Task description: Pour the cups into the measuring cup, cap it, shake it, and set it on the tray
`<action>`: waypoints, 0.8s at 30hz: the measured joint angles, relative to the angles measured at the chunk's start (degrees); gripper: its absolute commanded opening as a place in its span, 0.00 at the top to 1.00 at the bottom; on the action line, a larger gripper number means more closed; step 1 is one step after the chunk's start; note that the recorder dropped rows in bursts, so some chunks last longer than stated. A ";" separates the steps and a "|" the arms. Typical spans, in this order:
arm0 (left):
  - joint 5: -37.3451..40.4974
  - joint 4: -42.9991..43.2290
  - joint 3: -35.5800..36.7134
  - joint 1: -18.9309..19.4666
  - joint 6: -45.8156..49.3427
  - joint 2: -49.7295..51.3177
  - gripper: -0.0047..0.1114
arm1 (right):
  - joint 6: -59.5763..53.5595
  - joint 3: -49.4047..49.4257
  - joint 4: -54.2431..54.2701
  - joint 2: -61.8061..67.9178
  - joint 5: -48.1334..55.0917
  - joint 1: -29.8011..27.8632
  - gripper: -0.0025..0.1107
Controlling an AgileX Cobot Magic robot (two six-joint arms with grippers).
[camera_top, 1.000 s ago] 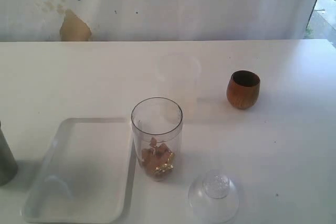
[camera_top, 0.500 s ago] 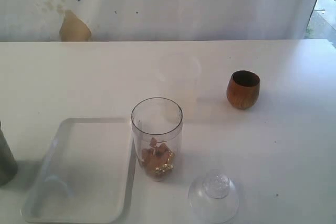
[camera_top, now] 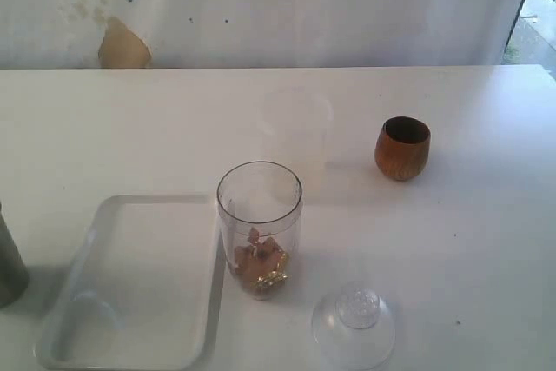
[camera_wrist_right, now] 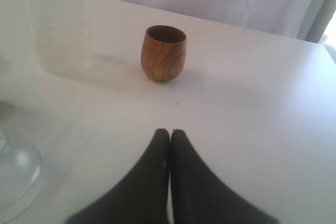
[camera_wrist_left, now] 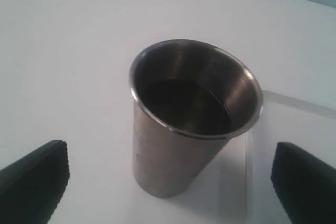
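Observation:
The clear measuring cup stands upright mid-table with brown and gold bits at its bottom. Its clear dome cap lies on the table in front of it. The brown wooden cup stands upright at the right. My right gripper is shut and empty, some way short of the wooden cup. The steel tumbler stands upright at the left edge, beside the white tray. My left gripper is open, with a finger on each side of the tumbler and neither touching it.
A frosted translucent cup stands behind the measuring cup. A white wall with a brown patch runs along the table's far edge. Neither arm shows in the exterior view.

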 measured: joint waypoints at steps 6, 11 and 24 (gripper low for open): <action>-2.05 -0.01 0.00 -3.70 1.65 0.00 0.06 | 0.25 0.00 0.00 0.00 0.00 0.00 0.98; -4.97 0.97 0.00 -6.93 1.76 0.00 0.06 | 0.25 0.00 0.00 0.00 0.00 0.00 0.98; -12.95 37.45 0.69 -13.79 -30.60 0.00 0.06 | 0.34 0.00 0.00 0.00 0.00 0.00 0.98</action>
